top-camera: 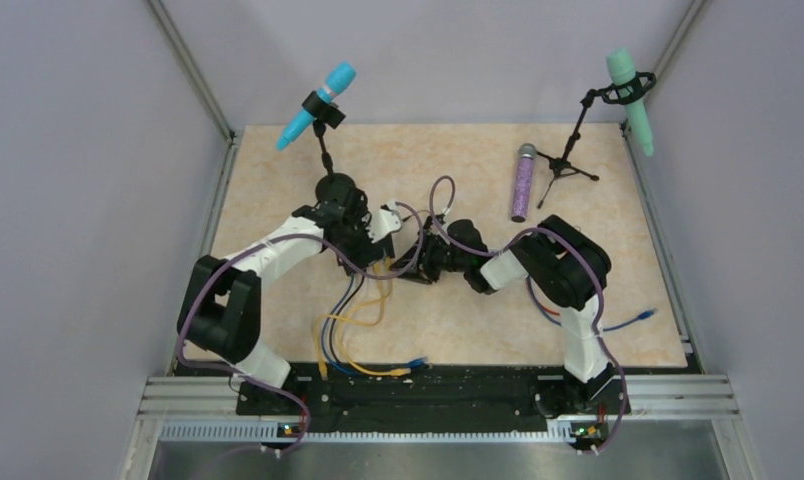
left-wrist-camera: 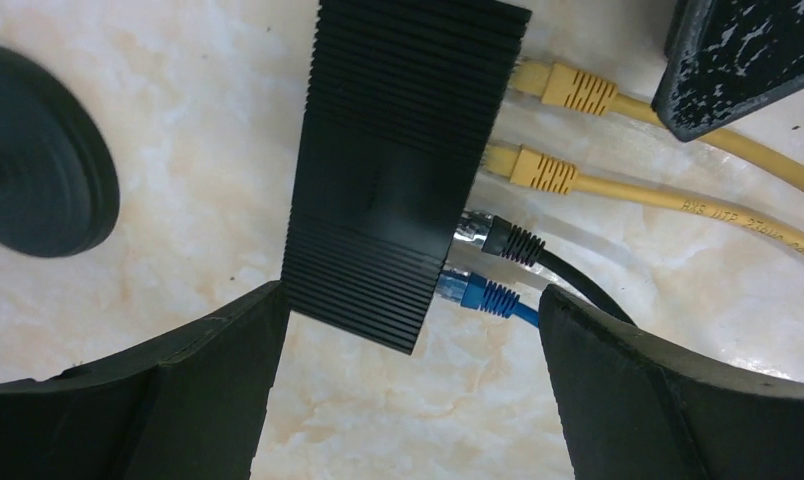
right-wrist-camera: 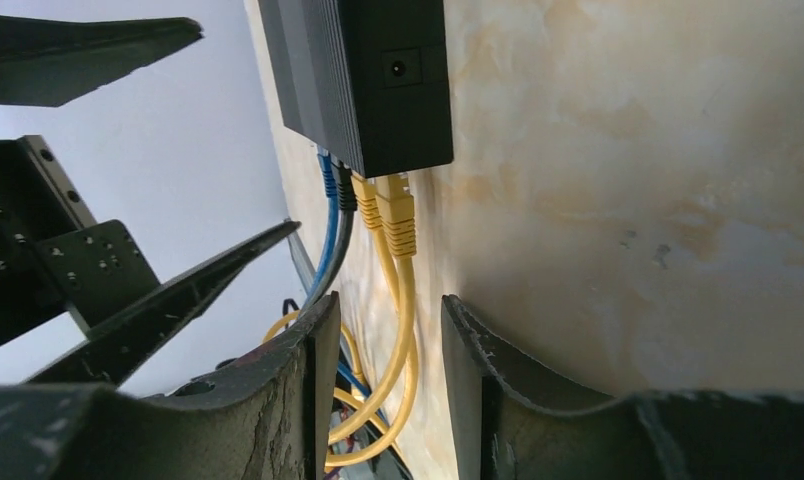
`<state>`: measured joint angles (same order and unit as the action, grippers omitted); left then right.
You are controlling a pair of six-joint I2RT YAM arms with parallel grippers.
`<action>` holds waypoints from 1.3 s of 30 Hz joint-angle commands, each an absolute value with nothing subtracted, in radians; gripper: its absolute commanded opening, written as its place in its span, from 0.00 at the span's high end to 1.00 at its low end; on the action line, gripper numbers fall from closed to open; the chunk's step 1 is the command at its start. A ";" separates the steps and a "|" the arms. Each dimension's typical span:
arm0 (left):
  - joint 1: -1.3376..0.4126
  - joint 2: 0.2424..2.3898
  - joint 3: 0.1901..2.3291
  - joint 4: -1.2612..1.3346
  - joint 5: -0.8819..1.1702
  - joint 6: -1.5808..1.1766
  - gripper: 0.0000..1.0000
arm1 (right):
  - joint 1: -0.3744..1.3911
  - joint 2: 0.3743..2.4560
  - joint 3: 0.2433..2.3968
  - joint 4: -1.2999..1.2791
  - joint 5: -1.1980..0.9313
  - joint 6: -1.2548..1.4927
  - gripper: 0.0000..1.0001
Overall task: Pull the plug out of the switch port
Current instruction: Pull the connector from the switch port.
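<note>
Approach step: we log the switch (left-wrist-camera: 398, 160) flat on the table (left-wrist-camera: 178, 100), four plugs (left-wrist-camera: 553, 170) seated; left gripper (left-wrist-camera: 413, 295) wide open astride its end, empty; right gripper (right-wrist-camera: 386, 305) narrowly parted, empty, short of the end yellow plug (right-wrist-camera: 400, 215), which we judge needs pinching next.

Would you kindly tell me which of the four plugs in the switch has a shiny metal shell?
The black-booted plug, sitting between the nearer yellow plug and the blue one on the switch.

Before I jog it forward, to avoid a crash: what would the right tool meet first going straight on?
Most likely the yellow plugs seated in the switch; their cables lie in line with the gap of the right tool. Depth is unclear, so it might pass over them.
</note>
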<state>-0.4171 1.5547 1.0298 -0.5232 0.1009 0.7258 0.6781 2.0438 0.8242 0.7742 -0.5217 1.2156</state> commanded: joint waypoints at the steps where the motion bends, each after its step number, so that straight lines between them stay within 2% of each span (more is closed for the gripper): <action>1: -0.409 1.592 1.124 -0.544 0.198 0.787 0.01 | 0.681 2.049 0.810 0.876 -0.522 1.246 0.59; 13: -0.385 1.753 1.295 -0.707 0.309 0.843 0.02 | 0.684 2.067 0.808 0.905 -0.529 1.269 0.59; 21: -0.383 1.794 1.313 -0.740 0.286 0.866 0.06 | 0.685 2.055 0.809 0.887 -0.501 1.261 0.59; 28: -0.380 1.826 1.339 -0.724 0.286 0.846 0.15 | 0.688 2.065 0.819 0.887 -0.502 1.264 0.59; 36: -0.377 1.863 1.321 -0.710 0.251 0.846 0.15 | 0.687 2.066 0.835 0.872 -0.502 1.258 0.59; 39: -0.377 1.865 1.307 -0.688 0.238 0.837 0.18 | 0.687 2.069 0.840 0.874 -0.503 1.259 0.59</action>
